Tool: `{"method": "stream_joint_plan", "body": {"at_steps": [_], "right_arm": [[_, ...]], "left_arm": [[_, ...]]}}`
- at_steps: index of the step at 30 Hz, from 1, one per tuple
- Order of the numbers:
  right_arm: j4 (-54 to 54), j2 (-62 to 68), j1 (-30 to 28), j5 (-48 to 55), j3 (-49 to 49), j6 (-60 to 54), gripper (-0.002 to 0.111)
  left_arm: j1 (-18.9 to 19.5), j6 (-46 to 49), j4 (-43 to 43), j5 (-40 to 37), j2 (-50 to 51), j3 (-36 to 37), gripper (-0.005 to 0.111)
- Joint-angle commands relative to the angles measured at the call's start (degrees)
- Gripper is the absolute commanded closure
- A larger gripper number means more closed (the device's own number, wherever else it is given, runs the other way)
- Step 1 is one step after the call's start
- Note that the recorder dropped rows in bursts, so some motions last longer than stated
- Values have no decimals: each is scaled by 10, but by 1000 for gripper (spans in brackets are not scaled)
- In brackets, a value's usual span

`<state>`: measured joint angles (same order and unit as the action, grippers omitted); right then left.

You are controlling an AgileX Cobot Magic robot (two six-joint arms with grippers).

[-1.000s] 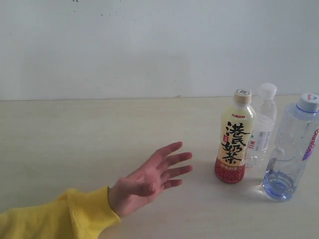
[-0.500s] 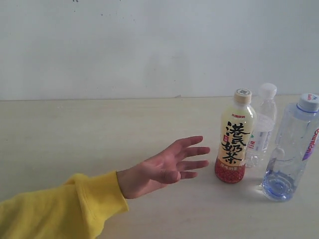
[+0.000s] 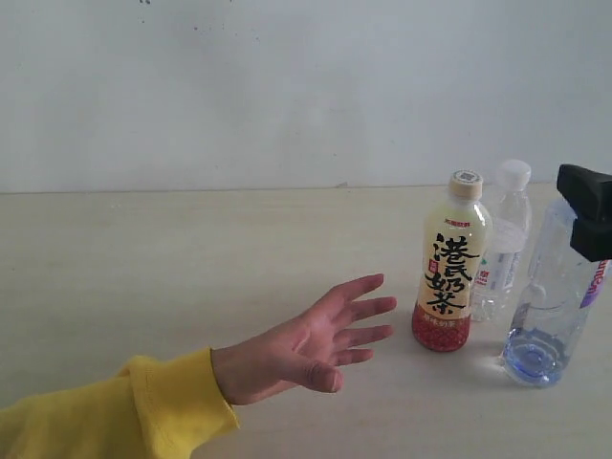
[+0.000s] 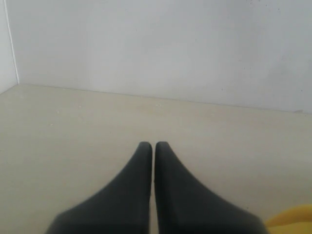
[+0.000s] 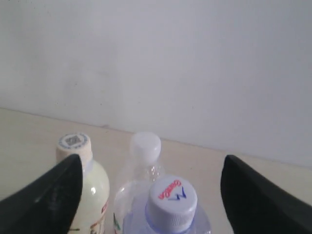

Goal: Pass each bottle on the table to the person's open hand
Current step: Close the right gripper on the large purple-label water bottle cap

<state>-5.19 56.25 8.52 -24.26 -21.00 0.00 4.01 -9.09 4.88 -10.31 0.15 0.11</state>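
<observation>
Three bottles stand at the right of the table: the cream milk-tea bottle, the small clear white-capped bottle behind it, and the tall blue-tinted bottle at the far right. The person's open hand, in a yellow sleeve, lies palm up left of the milk-tea bottle. My right gripper is open above the tall bottle's cap, fingers either side. My left gripper is shut and empty over bare tabletop.
A plain white wall rises behind the table's far edge. A bit of yellow sleeve shows in the left wrist view. The left half of the tabletop holds only the person's arm.
My right gripper has come into the exterior view at the far right, over the tall bottle. The person's hand drew back slightly and lowered.
</observation>
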Motion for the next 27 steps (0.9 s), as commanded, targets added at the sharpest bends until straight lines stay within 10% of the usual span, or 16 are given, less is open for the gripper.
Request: {"method": "stream_joint_plan", "body": {"at_steps": [1, 15, 22, 27], "right_arm": [[10, 56, 0, -64, -3, -57, 35], [99, 205, 0, -215, -3, -115, 36], [102, 210, 0, -214, -3, -109, 103], [99, 192, 0, -192, -3, -110, 109]], "left_arm": [[2, -1, 0, 0, -2, -1, 103], [2, -1, 0, 0, -2, -1, 103], [2, -1, 0, 0, -2, -1, 103], [2, -1, 0, 0, -2, -1, 103]]}}
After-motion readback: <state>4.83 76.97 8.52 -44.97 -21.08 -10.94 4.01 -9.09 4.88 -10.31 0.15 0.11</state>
